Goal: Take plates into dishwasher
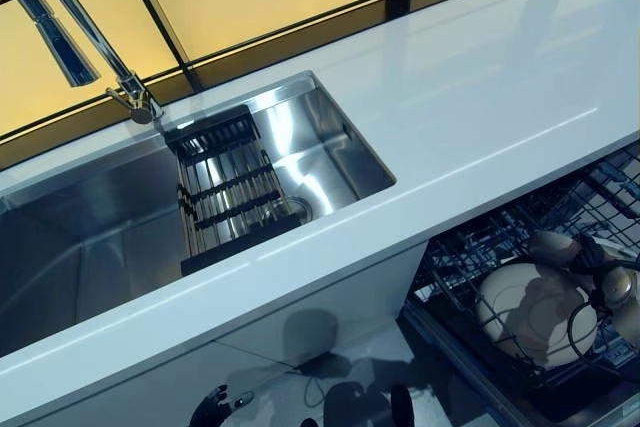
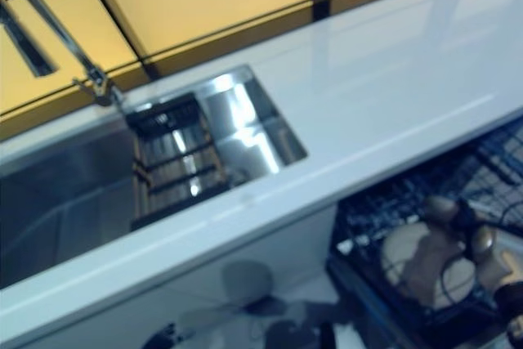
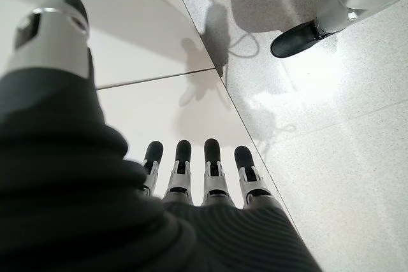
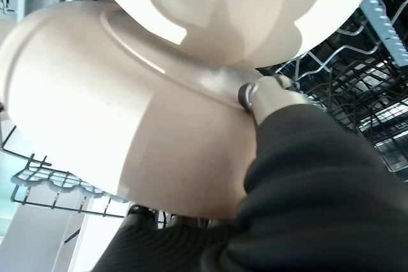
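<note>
My right hand (image 1: 600, 282) grips a cream plate (image 1: 530, 312) in the dishwasher rack (image 1: 470, 247). My left hand (image 3: 197, 176) hangs open, fingers straight. I see no writing.

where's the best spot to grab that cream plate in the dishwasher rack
Probably the upper rim of the plate, coming from above. It rests over the wires of the dishwasher rack, which hem in its lower part, so the top edge seems the freest. The right hand is already there; its wrist view shows a thumb pressed on the plate.

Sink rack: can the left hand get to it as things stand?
Probably not directly. The left hand hangs open by the cabinet front, near the floor, below the countertop. The sink rack sits in the sink above, so the arm must lift first.
</note>
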